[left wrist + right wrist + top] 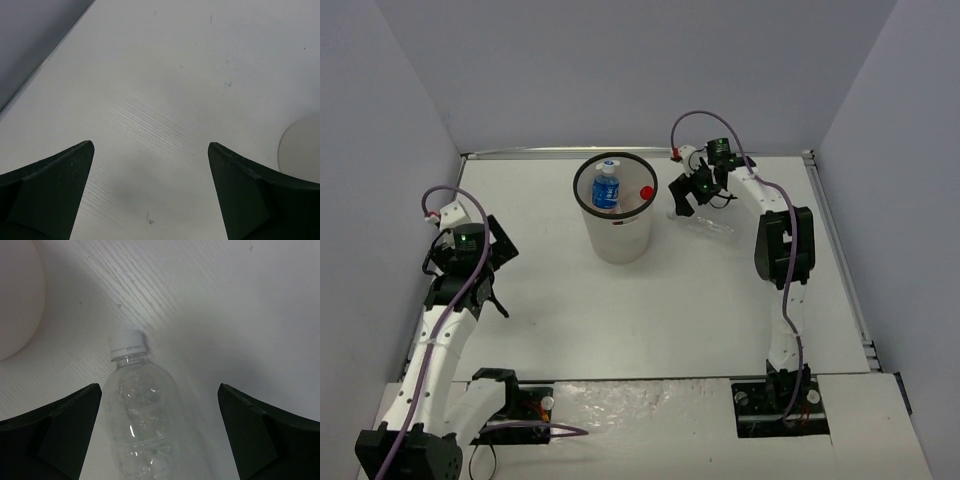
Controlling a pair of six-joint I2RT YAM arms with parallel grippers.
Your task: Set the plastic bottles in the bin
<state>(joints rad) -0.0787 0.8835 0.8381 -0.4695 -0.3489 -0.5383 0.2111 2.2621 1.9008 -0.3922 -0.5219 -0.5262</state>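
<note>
The bin [616,235], translucent white with a black rim, stands at the table's middle back. Inside it I see the blue-labelled bottle [606,188] and a red cap [646,193]. The plain clear bottle [142,415] lies on the table with its white cap towards the bin; it also shows in the top view [708,226]. My right gripper [159,390] [688,200] is open just above it, one finger on each side, right of the bin. My left gripper [492,272] is open and empty over bare table [150,145]. The orange and black-labelled bottles are out of view.
The bin's wall [15,300] fills the upper left of the right wrist view, close to the bottle's cap. The bin's base [300,147] shows at the right of the left wrist view. Grey walls [380,150] enclose the table on three sides.
</note>
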